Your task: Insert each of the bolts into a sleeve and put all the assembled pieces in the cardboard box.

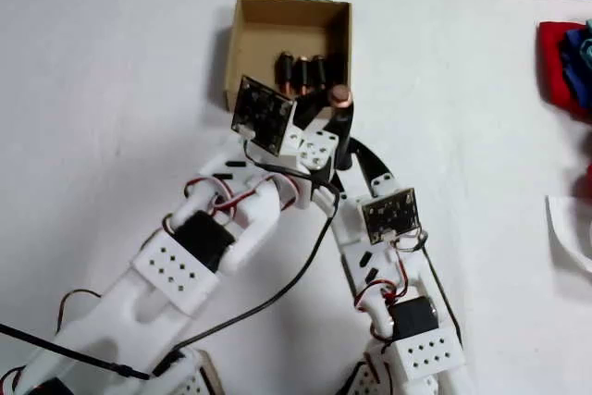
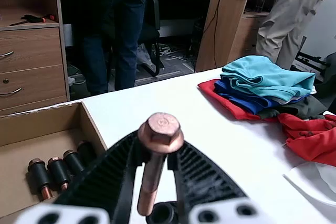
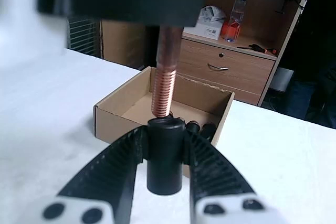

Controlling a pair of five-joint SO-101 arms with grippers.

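"Counting finished ones first: how many are boxed?"

"Four assembled pieces point(image 1: 302, 72) lie side by side in the lower right corner of the cardboard box point(image 1: 291, 0), upper middle of the high view."

"And a fifth?"

"In hand. The left tool point(image 2: 156, 153) is clamped on a copper bolt point(image 2: 160, 131) just under its hex head, shank pointing down. The right tool point(image 3: 165, 145) is clamped on a black sleeve point(image 3: 164, 174), held upright over the counter point(image 1: 111, 90), just below the box in the high view."

"Is the bolt in?"

"Its threaded tip sits at the sleeve's mouth. Most of the thread shows above it, so I'd judge insertion barely begun."

"What's left?"

"Pushing the bolt home, then putting that piece in the box. Whether more parts wait, I cannot tell."
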